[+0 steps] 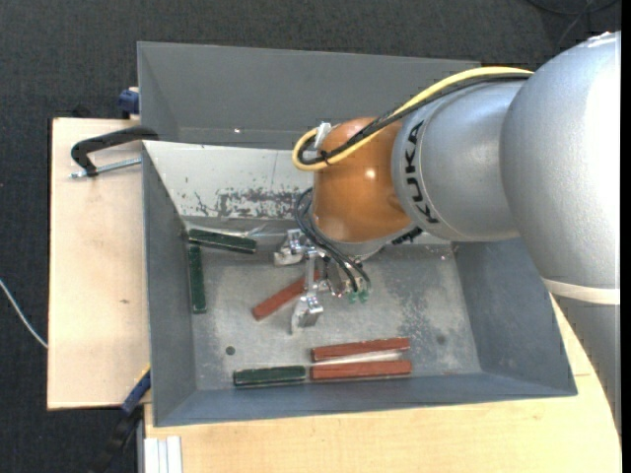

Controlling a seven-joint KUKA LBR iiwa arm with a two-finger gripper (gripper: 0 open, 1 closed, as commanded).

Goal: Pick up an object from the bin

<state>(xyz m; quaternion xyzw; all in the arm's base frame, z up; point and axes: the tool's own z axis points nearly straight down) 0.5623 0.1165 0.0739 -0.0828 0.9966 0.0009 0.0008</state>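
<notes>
Dark carpet [296, 8] lies behind the grey metal bin [296, 92], whose floor carries a handful of thin sticks lying in close groups, with one alone in the middle. The arm comes in from the right, its orange wrist cover low over the middle of the bin.

Below that cover, the end effector [301, 282] is down at the bin floor with its two metal fingers [309, 310] spread apart, one toward the back wall and one toward the front. A red-brown stick [276, 302] lies slantwise in the middle of the bin. Its upper right end reaches into the gap between the fingers and its lower left end points out toward the left. The fingers are released rather than clamped on it, and I cannot tell whether either one touches the stick.

Two dark green sticks [222, 241] lie to the left near the back corner, one flat along the back and one [197, 277] running down the left side. Along the front wall lie a third dark green stick [269, 374] and a pair of red-brown sticks [361, 359] side by side.
</notes>
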